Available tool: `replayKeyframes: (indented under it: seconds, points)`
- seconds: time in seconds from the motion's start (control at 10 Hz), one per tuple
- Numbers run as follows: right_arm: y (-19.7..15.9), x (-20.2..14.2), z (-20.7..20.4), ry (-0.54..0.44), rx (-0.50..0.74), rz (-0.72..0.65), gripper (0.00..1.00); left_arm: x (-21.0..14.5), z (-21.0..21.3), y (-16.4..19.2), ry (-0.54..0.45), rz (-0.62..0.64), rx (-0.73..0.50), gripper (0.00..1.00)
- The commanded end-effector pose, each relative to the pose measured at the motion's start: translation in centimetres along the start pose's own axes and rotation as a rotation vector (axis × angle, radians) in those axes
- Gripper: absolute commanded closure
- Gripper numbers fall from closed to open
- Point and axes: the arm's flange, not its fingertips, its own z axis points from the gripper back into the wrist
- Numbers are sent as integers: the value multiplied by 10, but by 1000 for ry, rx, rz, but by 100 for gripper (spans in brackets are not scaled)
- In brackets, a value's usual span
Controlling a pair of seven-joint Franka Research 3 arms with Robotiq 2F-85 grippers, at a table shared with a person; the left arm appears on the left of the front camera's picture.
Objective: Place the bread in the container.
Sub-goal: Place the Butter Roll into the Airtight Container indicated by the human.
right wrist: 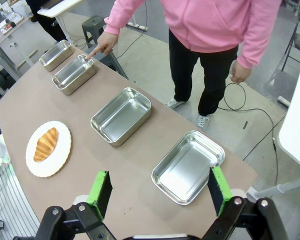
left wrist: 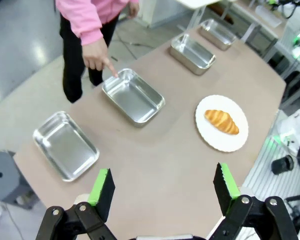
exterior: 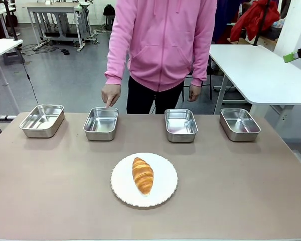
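Risk one: wrong tray. The container [exterior: 101,123] sits behind and left of the plate [exterior: 165,193], with the person's hand [exterior: 110,94] pointing at its far rim; three look-alike trays [exterior: 180,124] share its row. Bread [exterior: 143,174] lies on the plate, glossy and tapered, so your pinch may slip. Left gripper [left wrist: 162,187] and right gripper [right wrist: 160,192] both hang wide, empty. Table [exterior: 50,191] around the plate is bare; mind that finger when lowering.
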Motion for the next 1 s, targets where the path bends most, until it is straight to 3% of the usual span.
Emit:
replayKeyframes:
  seconds: [0.0,0.3,0.4,0.7,0.9]
  points:
    - [1,1,0,-9,3,2,0,49,-20,-58,99,88,63,0]
    - [1,1,0,-9,3,2,0,100,-96,-144,237,131,223,0]
    - [1,1,0,-9,3,2,0,109,-138,-179,325,228,345,0]
    - [1,1,0,-9,3,2,0,94,-237,-247,360,338,409,0]
    - [1,1,0,-9,3,2,0,77,-287,-249,360,535,376,0]
